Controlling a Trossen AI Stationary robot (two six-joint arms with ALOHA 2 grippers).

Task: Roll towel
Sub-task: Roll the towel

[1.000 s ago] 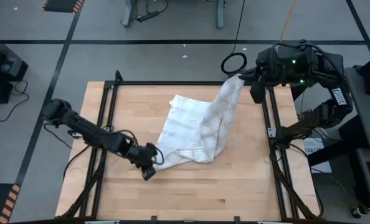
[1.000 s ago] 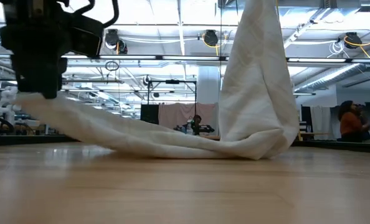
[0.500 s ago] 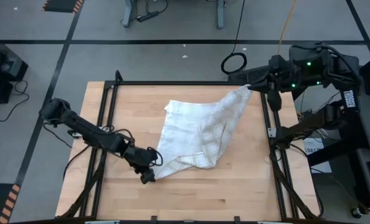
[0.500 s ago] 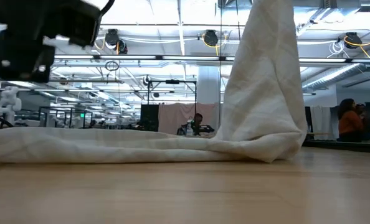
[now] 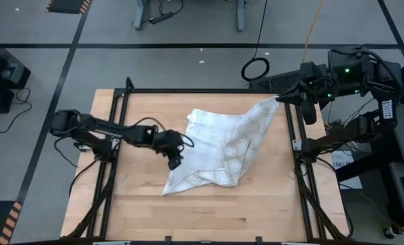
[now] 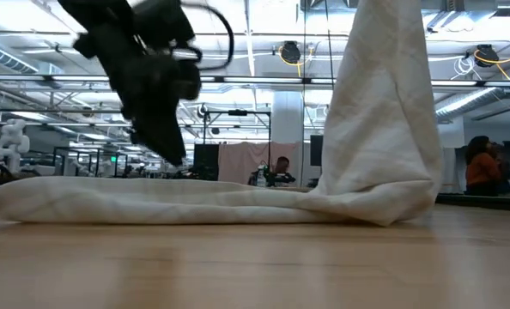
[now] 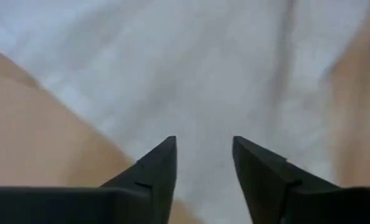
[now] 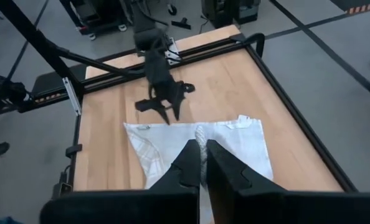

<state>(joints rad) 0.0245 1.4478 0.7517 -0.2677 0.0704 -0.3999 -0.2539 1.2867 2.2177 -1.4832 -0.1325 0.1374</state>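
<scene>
One towel (image 5: 219, 146) is lying spread on the tabletop (image 5: 141, 211), with one corner lifted off toward the right rear edge. Two claws are showing. The right claw (image 5: 281, 98) is pinching that raised corner, fingers closed on the cloth. The left claw (image 5: 175, 160) is hovering over the towel's left edge, fingers (image 7: 154, 171) parted and gripping nothing.

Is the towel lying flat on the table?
No. The right claw holds one corner of the towel up; the rest lies rumpled on the table.
</scene>
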